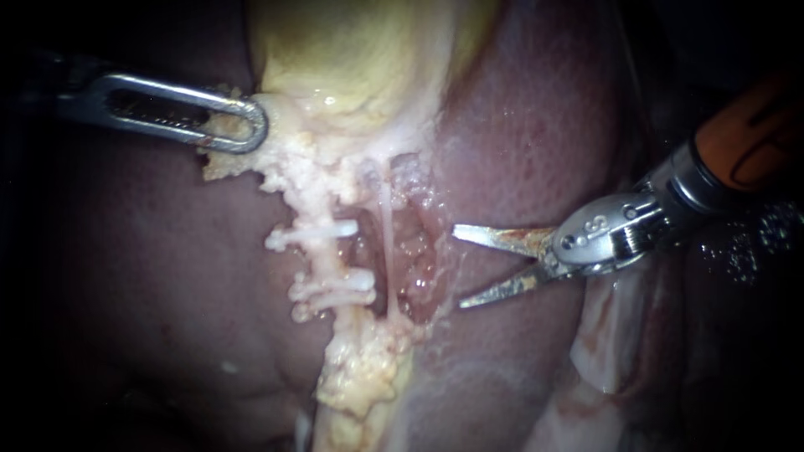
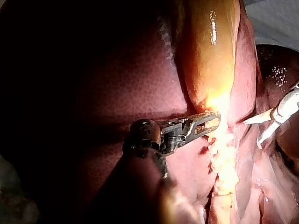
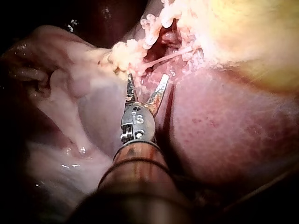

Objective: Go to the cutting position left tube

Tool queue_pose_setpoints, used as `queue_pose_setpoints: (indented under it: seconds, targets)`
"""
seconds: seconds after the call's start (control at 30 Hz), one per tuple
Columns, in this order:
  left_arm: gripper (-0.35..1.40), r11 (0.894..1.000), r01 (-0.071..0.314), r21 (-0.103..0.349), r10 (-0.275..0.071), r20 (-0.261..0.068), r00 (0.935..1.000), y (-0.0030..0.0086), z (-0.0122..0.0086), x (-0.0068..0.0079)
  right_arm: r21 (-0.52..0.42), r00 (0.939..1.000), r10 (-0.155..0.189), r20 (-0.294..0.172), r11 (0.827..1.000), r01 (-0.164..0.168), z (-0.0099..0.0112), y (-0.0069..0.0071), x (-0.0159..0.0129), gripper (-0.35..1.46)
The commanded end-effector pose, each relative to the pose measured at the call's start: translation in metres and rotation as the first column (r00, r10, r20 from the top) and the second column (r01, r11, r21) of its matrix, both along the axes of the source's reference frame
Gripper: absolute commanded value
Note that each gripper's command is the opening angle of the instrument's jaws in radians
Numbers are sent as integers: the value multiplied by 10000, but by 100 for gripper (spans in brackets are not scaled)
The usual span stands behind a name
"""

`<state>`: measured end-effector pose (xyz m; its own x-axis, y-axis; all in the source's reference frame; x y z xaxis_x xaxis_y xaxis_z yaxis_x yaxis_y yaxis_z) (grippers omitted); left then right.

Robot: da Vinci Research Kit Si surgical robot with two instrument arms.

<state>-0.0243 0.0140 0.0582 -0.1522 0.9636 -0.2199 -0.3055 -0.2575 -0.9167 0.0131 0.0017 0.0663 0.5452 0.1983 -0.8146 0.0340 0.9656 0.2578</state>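
The left tube is a thick, fat-covered whitish cord below the gallbladder, crossed by three white clips. Just right of it runs a thin pale strand, the right tube. My right instrument carries scissor blades, open and empty, pointing left and standing right of both tubes without touching them. In the right wrist view the blades sit just short of the thin strand. My left instrument has windowed jaws shut on fatty tissue at the gallbladder's lower edge.
Dark red liver surrounds the dissected pocket. Lumpy yellow fat runs down below the clips. Pale folded tissue lies under the right instrument's shaft. The right instrument's blades also show in the left wrist view.
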Motion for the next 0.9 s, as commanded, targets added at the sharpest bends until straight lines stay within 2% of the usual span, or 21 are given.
queue_pose_setpoints:
  seconds: [0.03,0.13,0.33,0.43,0.63,0.77,0.9]
  targets:
    - [-35,10000,11,-18,-11,-6,10000,0,2,-1,76,9998,-43,-185,10000,44,-1,-1,2,143]
    - [-35,10000,12,-18,-12,-7,10000,0,2,-1,626,9977,-50,-679,9980,93,-4,-2,12,141]
    - [-35,10000,17,-20,-17,-11,10000,0,2,-1,1632,9934,57,-1144,9865,131,-1,-5,39,141]
    - [-35,10000,19,-20,-19,-12,10000,0,2,-1,2127,9892,94,-1460,9769,221,6,-6,53,141]
    - [-35,10000,22,-21,-22,-15,10000,-1,2,-2,2666,9877,-42,-1560,9627,462,29,-9,74,141]
    - [-35,10000,26,-27,-26,-19,10000,-1,2,-2,2978,9875,-104,-1573,9529,575,47,-13,76,141]
    - [-35,10000,34,-37,-35,-28,10000,-3,3,-3,3083,9872,-155,-1588,9491,645,62,-9,73,141]
